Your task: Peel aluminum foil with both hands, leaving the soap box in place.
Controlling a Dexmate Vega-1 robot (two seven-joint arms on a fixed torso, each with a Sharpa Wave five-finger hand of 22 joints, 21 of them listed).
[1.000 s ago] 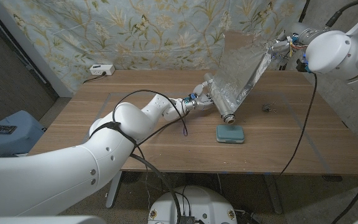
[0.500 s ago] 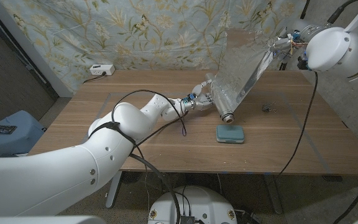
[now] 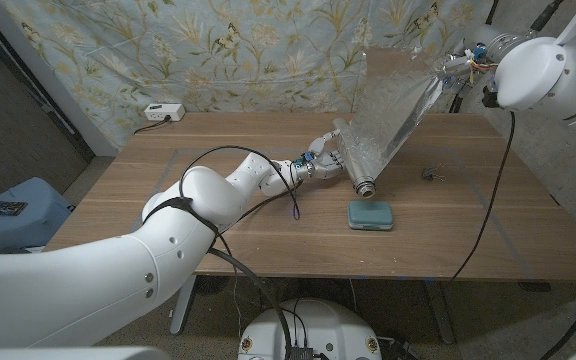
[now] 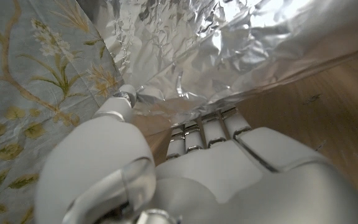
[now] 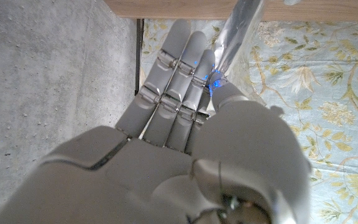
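Two hands gripping: left hand (image 3: pixel 325 155) foil roll (image 3: pixel 356 165), right hand (image 3: pixel 460 70) half-hidden, pinching foil sheet (image 3: pixel 393 100).

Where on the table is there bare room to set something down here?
Bare wood lies left of the left hand, toward the white power strip, and along the near edge left of the soap box. Crowded: around the foil roll and small metal object.

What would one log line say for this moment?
left hand: holds foil roll | right hand: pinches foil sheet, raised | soap box: on table
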